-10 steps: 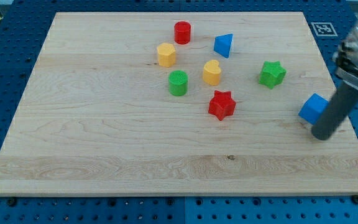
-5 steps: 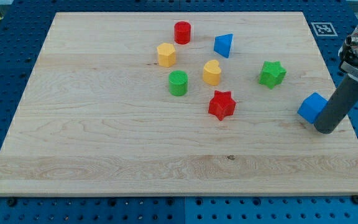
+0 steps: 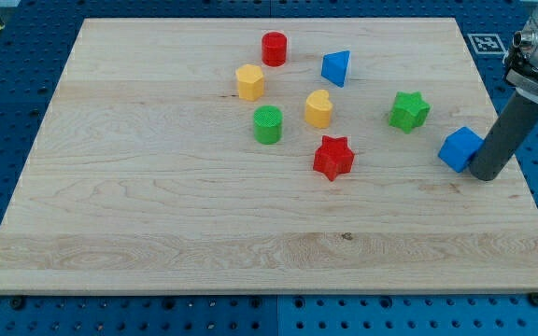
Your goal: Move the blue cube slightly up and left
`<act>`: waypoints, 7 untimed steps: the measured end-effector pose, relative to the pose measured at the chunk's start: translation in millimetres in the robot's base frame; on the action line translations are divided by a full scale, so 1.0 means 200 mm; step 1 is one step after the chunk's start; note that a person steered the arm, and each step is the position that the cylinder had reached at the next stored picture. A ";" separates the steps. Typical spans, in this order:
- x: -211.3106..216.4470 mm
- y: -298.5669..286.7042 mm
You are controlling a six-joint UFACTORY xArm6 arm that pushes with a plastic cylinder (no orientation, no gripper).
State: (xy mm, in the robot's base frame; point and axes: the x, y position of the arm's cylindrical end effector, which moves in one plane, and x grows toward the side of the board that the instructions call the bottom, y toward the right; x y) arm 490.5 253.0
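The blue cube (image 3: 458, 148) lies near the right edge of the wooden board (image 3: 157, 205), below and to the right of the green star (image 3: 408, 110). My tip (image 3: 483, 175) stands against the cube's lower right side, touching it. The dark rod rises from there toward the view's upper right.
Other blocks sit in the upper middle: a red cylinder (image 3: 274, 49), a blue triangular block (image 3: 337, 67), a yellow hexagon (image 3: 249, 81), a yellow heart (image 3: 318, 108), a green cylinder (image 3: 267, 124) and a red star (image 3: 333, 157). The board's right edge is just right of my tip.
My tip has moved up and a little left, pushing the blue cube up and left. The other blocks have not moved.
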 end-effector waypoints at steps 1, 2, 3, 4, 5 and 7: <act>-0.03 0.14; -0.17 0.21; -0.19 0.21; -0.16 0.19; -0.13 0.12; -0.12 -0.13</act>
